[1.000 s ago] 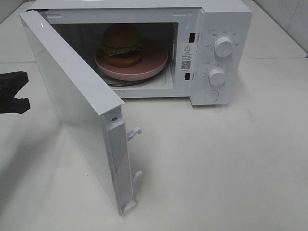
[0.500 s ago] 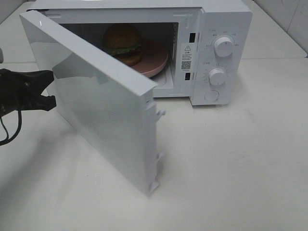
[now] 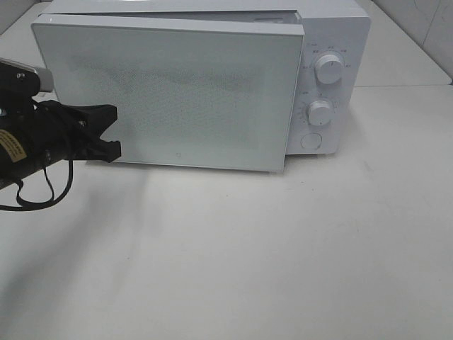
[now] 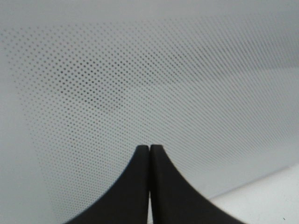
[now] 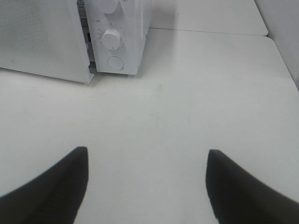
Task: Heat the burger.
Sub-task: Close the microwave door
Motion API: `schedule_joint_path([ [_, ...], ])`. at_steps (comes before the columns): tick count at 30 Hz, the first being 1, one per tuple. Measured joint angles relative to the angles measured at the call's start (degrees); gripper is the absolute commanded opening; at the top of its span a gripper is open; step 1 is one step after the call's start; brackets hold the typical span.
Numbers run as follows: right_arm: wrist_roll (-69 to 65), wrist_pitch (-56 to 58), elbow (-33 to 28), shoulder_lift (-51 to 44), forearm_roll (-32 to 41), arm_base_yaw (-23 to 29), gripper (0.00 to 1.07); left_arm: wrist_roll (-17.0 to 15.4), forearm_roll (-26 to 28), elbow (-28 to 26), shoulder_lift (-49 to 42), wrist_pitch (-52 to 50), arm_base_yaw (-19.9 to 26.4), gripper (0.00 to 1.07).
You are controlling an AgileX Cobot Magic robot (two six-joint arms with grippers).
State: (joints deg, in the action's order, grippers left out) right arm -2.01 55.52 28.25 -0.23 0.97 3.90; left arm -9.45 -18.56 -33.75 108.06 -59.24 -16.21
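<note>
Burger hidden from every view; I place it behind the white dotted door point(image 3: 177, 92) of the microwave point(image 3: 340, 28), upper middle of the exterior frame. Door nearly closed, its right edge standing slightly proud beside the two dials point(image 3: 329, 69). Left tool point(image 3: 106, 131) clenched, jaws pressed together and empty, tips at the door's lower left; contact unclear. Right tool point(image 5: 147, 186) released, jaws spread, grasping nothing, over bare worktop point(image 5: 196, 93).
</note>
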Motion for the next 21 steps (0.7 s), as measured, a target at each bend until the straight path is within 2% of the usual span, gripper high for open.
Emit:
schedule_joint_path([
  [7,0.0,0.0,0.0,0.0,0.0,0.0,0.68,0.0,1.2,-2.2,1.1,0.1,-1.5,0.0],
  [21,-0.1,0.0,0.0,0.0,0.0,0.0,0.68,0.0,2.3,-11.2,4.6,6.1,-6.5,0.0],
])
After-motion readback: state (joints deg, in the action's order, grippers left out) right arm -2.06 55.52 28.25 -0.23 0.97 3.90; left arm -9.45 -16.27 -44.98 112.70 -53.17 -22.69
